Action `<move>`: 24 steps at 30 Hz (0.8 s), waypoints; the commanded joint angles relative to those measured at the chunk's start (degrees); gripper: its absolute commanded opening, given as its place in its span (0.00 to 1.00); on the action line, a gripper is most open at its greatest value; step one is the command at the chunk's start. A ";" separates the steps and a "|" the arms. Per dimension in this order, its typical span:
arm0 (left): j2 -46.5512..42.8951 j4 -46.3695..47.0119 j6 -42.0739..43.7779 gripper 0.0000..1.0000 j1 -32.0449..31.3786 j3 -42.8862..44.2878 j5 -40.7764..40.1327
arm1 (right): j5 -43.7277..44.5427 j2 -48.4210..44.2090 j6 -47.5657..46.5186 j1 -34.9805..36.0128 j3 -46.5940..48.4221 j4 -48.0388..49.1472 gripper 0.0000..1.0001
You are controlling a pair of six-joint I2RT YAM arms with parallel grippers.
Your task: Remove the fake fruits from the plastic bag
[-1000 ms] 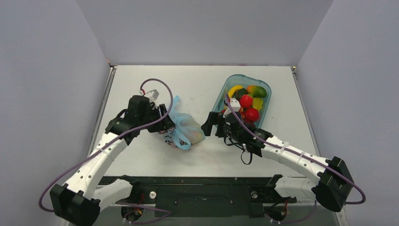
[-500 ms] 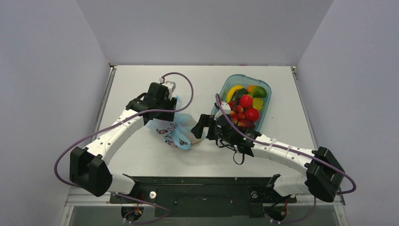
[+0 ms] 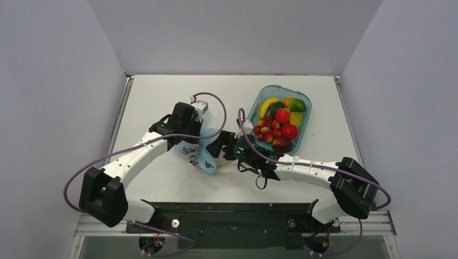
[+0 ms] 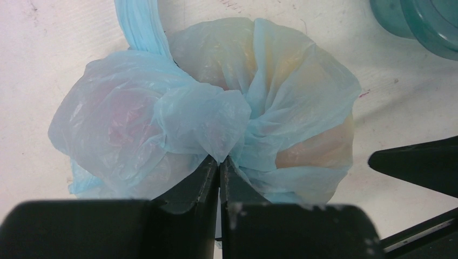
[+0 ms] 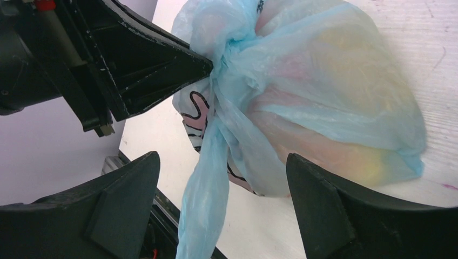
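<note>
- The overhead view is bright and evenly lit from above; the white table (image 3: 162,102) carries only soft, faint shadows beneath the left arm (image 3: 137,155) and right arm (image 3: 308,168).
- Small glints sit on the glossy fruit (image 3: 282,115) in the tub (image 3: 275,87).
- In the left wrist view the bag (image 4: 205,108) is sharp, and light glows through its thin film; the left gripper (image 4: 219,164) is a dark, slightly blurred mass close to the lens.
- In the right wrist view the right gripper (image 5: 221,167) is nearly black, and the table at top right is washed out.
</note>
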 commanded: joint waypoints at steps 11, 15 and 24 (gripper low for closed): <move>-7.03 7.79 2.48 0.00 0.12 -2.50 9.36 | 5.12 6.89 3.37 0.22 2.12 10.85 0.59; -7.62 8.25 2.97 0.00 0.09 -2.66 10.24 | 6.42 7.59 2.07 0.31 3.31 9.87 0.54; -8.03 9.24 4.07 0.00 -0.50 -3.56 12.84 | 7.57 9.23 0.45 0.35 4.92 8.75 0.37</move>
